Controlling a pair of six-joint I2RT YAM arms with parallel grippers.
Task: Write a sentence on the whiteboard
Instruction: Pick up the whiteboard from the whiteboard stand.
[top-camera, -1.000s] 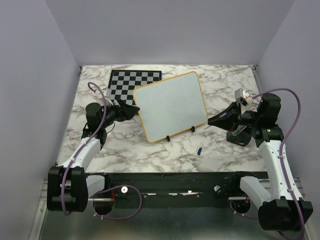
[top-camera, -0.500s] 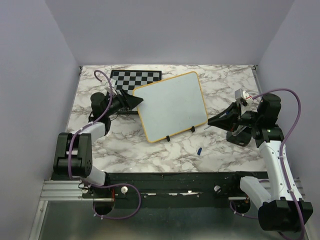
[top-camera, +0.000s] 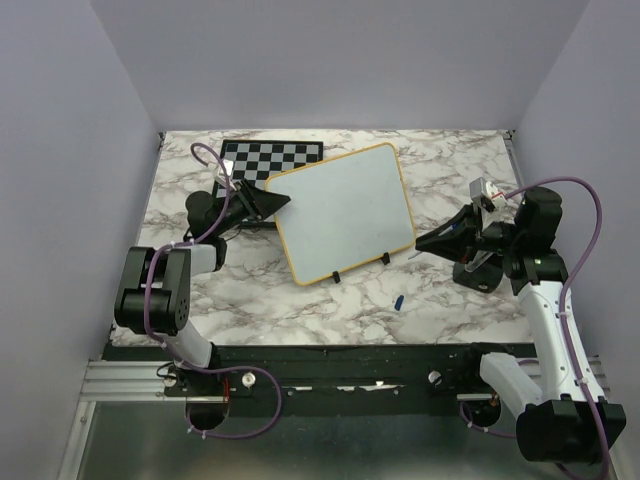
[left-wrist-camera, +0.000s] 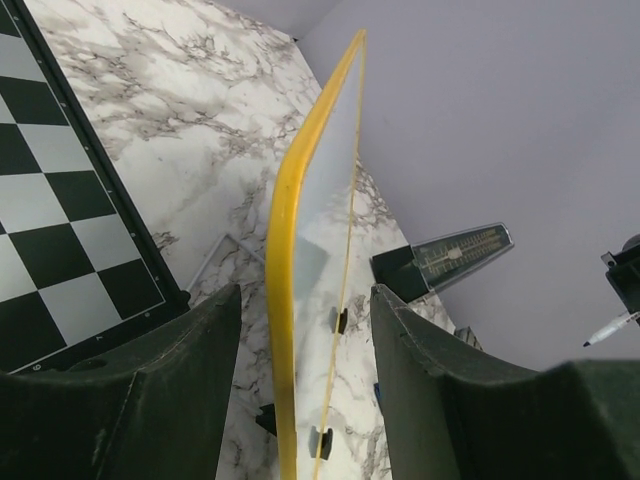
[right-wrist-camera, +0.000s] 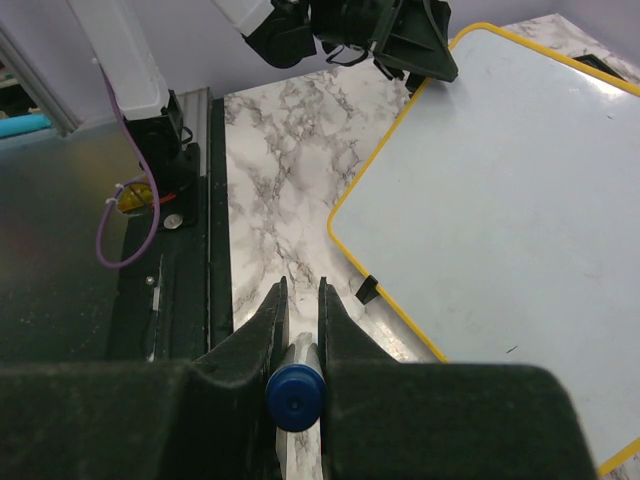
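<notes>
From where I stand the whiteboard (top-camera: 345, 215) sits askew in the middle of the marbled tabletop (top-camera: 250, 290), its face plain white inside the yellow frame. Its far left corner overlaps the near corner of the chessboard (top-camera: 270, 162) behind it. The left pincer (top-camera: 278, 203) is at that left edge, jaws apart and straddling the yellow rim with a gap on each side, so it grips nothing. The chessboard lies right beside it and crowds that side. The right pincer (top-camera: 424, 242) hangs just off the board's near right corner, closed tight on a marker (right-wrist-camera: 296, 395) whose blue end shows between the fingers. A small blue piece (top-camera: 398, 301) lies loose on the tabletop in front of the board, near its two black feet.
</notes>
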